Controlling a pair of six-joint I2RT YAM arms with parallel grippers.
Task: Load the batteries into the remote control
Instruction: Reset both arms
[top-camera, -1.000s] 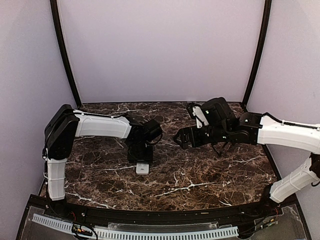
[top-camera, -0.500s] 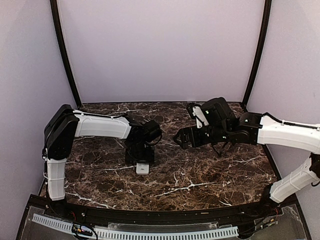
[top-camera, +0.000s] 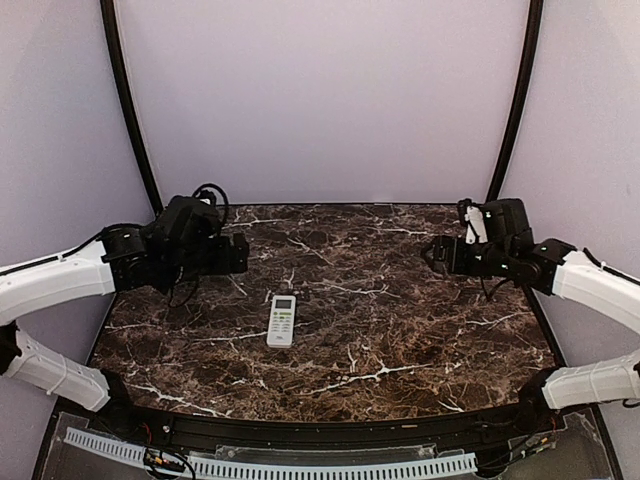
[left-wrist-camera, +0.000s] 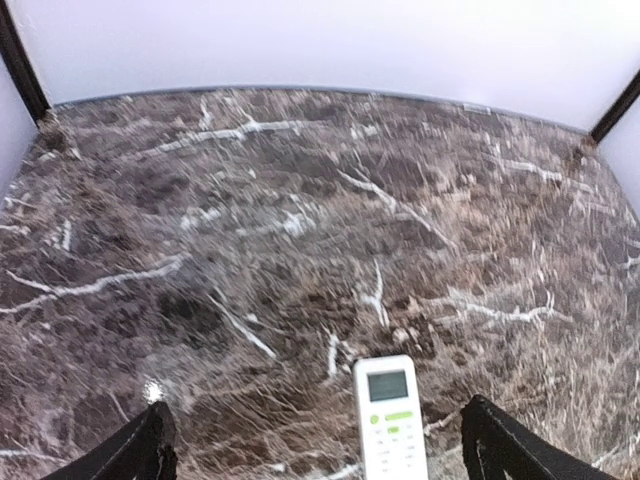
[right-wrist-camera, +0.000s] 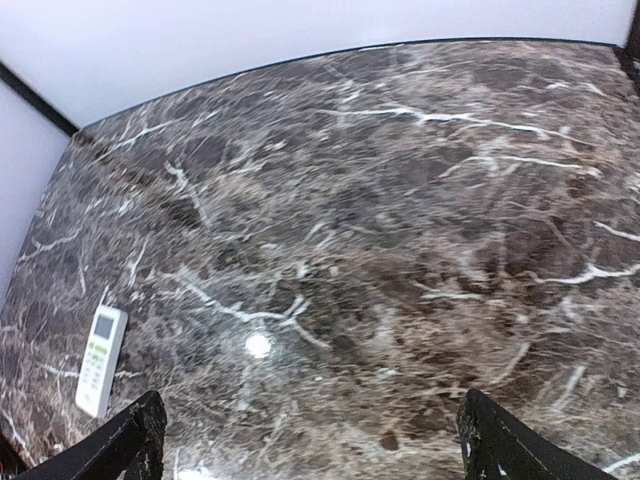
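Near worktop (top-camera: 420, 330) centre the remote control (top-camera: 281, 320) lies face up alone, left fingers (left-wrist-camera: 138, 452) and right fingers (right-wrist-camera: 132, 438), spread empty, withdrawn to nine and three o'clock: loading looks finished

We hold both arms out toward the sides, wrists raised. Our left claw (top-camera: 238, 254) points inward with its fingers (left-wrist-camera: 140, 455) spread wide. Our right claw (top-camera: 432, 252) faces it from the opposite side, fingers (right-wrist-camera: 495, 440) equally wide apart.

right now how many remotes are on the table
1. The remote control lies face up on the table, left of centre, apart from the left end effector and the right end effector. No other shows in any view.
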